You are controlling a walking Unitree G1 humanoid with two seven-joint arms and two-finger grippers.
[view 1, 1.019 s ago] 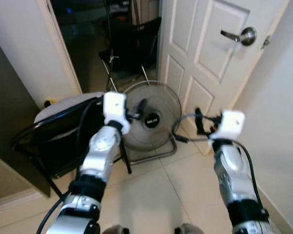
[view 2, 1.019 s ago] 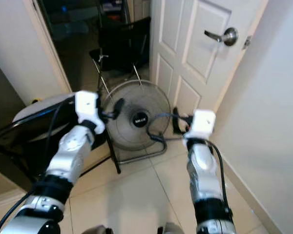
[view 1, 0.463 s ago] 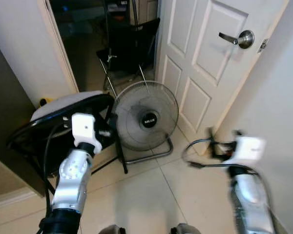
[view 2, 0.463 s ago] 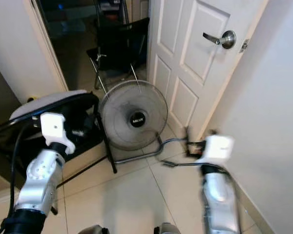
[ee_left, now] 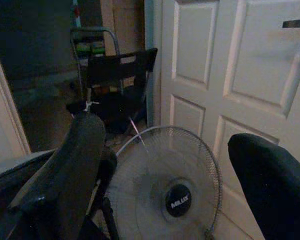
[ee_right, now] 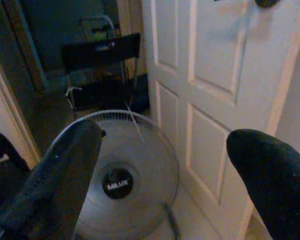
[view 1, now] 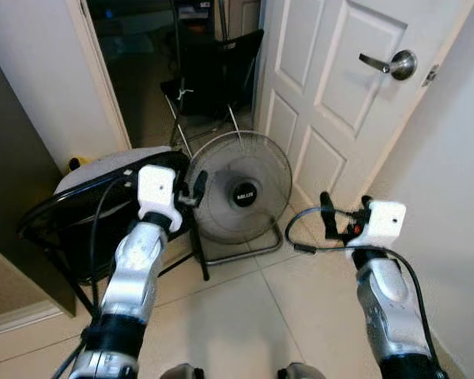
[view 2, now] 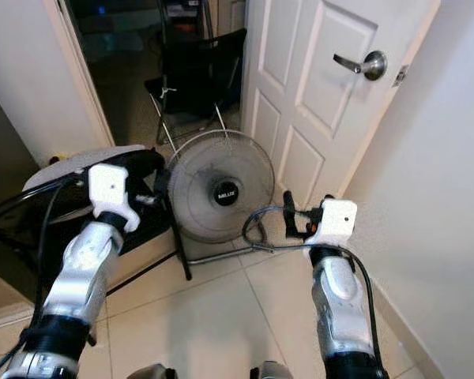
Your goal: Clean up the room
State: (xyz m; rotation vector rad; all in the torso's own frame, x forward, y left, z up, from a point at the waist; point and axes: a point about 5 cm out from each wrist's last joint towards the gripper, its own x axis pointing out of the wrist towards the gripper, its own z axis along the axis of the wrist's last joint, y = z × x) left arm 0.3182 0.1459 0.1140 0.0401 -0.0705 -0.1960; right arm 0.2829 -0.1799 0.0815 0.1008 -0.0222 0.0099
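I'm standing at an open doorway, both arms raised ahead of me and nothing picked up, so I'd judge this as the looking-about step of the tidy-up. The left pincer (view 1: 191, 189) sits left of centre in the head view, its fingers apart and empty; the right pincer (view 1: 336, 219) is at lower right, also spread wide and holding nothing (both wrist views show a clear gap between the black fingers).

The likeliest thing to deal with is the floor fan (view 1: 238, 195), in the middle of the frame on the tiled floor (view 1: 237, 316), just beside the white door (view 1: 332, 87). It is a round wire-caged fan, grey, on a low metal stand, facing me. A dark round chair (view 1: 79, 213) crowds it at the left, and a black folding chair (view 1: 213, 75) stands in the dim room beyond, at upper centre.

Next I'd need to pick a target and step closer.
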